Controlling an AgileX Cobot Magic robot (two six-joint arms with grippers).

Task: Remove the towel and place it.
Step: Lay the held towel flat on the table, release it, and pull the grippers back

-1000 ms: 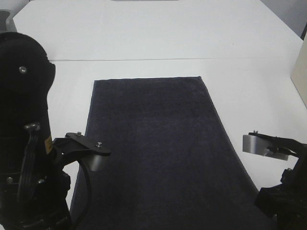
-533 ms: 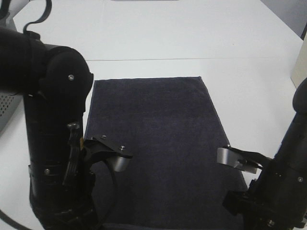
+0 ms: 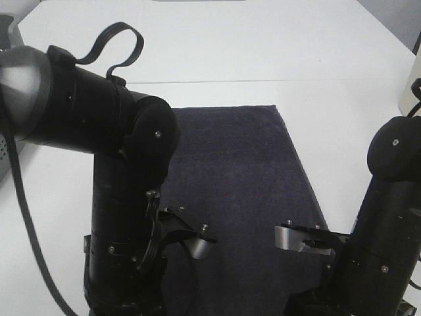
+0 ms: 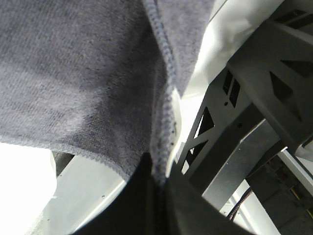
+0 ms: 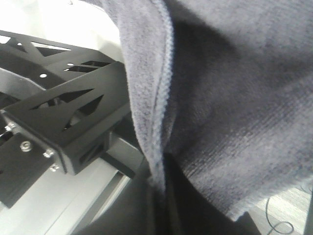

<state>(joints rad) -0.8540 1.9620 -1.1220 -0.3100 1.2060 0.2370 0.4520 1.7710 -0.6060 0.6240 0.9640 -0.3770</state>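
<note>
Towel [image 3: 240, 164]: dark navy, flat on white worktop [image 3: 263, 52], centre; near corners out of view below the exterior high picture. Left claw [image 4: 155, 174], right claw [image 5: 159, 183]: each pinched onto towel hem. Black metal frame [image 4: 254, 98] just beside.

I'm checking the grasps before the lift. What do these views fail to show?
- Exterior high: near edge of the towel and both grasps, out of view below the bottom of the picture.
- Left wrist: left gripper mostly dark, cut off by the frame edge; grip depth unclear.
- Right wrist: right gripper likewise.
- Whatever lies under the towel: covered.
</note>
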